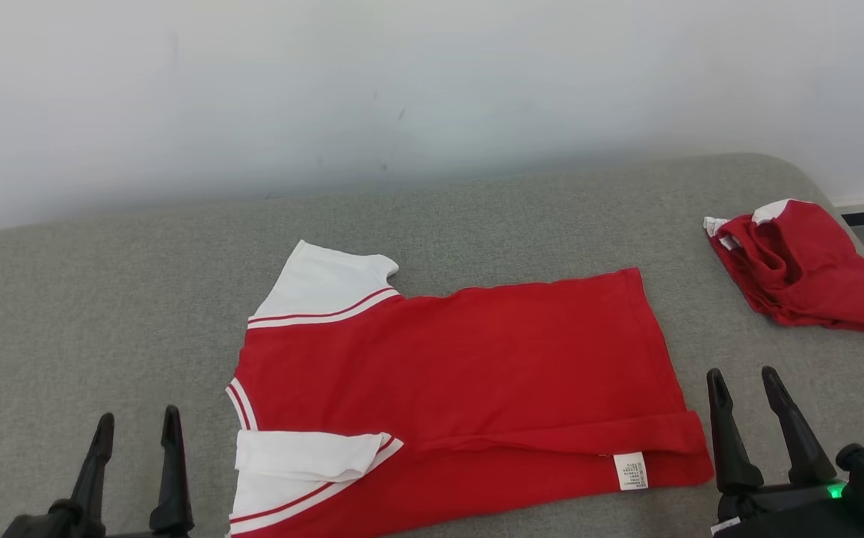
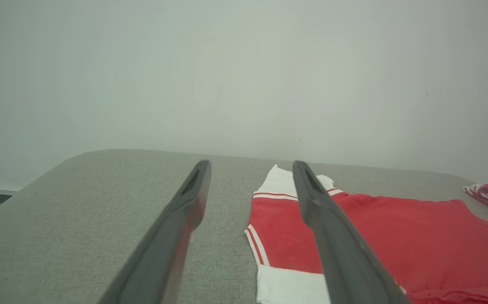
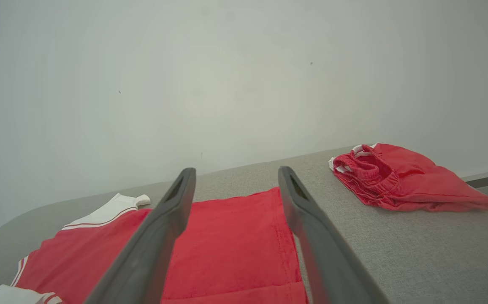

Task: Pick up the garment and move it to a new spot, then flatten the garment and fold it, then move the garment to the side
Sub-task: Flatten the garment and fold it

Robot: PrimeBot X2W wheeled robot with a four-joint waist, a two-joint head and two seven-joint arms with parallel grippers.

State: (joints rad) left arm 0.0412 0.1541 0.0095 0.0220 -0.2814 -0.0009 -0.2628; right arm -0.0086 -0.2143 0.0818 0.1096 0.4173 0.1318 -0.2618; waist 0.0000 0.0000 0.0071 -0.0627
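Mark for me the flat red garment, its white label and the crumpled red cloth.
flat red garment (image 1: 462,359), head view, middle of its red body.
white label (image 1: 630,471), head view, its centre.
crumpled red cloth (image 1: 806,276), head view, its middle folds.

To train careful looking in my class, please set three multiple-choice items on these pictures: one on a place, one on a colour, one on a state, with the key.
1. Where is the crumpled red bundle relative to the flat garment?
A. Apart from it, on the robot's right
B. On top of it
C. On the robot's left of it

2. What colour are the garment's sleeves?
A. Navy
B. White
C. Grey

3. How do the left gripper and right gripper stand?
A. Both shut on the garment
B. One shut on the bundle
C. Both open, holding nothing

Key: 1 A, the grey surface shows between bundle and garment; 2 B, both sleeves are white with red stripes; 3 C, each gripper's jaws stand apart with nothing between them.
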